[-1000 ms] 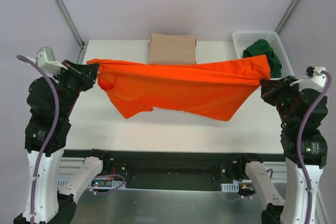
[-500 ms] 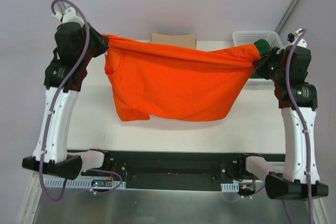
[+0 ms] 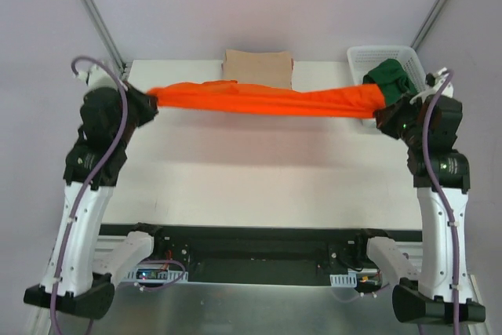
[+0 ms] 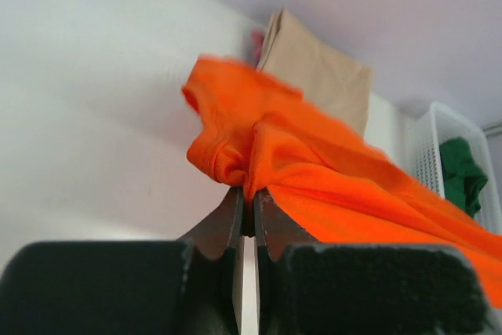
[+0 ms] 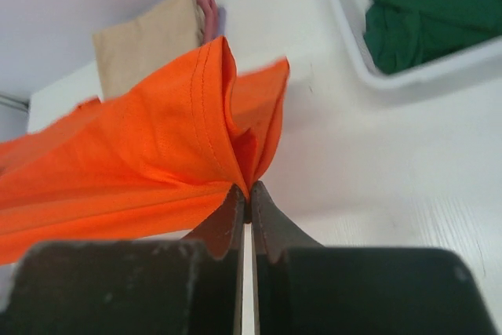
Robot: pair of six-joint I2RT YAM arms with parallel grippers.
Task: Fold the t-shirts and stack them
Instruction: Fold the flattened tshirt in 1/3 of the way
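Pinching hard, the left gripper (image 4: 249, 194) has both fingers closed on a bunched corner of the orange t-shirt (image 3: 267, 100), up near the far left corner of the counter (image 3: 259, 170). Over on the other side, the right gripper (image 5: 247, 190) is clamped the same way on the opposite end of the cloth, close to the right edge. Two grippers, one shirt between them: it is held up off the surface, pulled into a long narrow band running left to right across the far part of the counter, gathered in folds. Behind the band, at the middle of the far edge, lies one beige folded t-shirt (image 3: 257, 68). The right wrist view catches a sliver of a pink shirt (image 5: 208, 12) peeking out at its edge; whether more lies there I can't tell. At the far right corner sits one white mesh basket (image 3: 359, 57), with one dark green t-shirt (image 3: 390, 76) crumpled inside it, just beside the right gripper.
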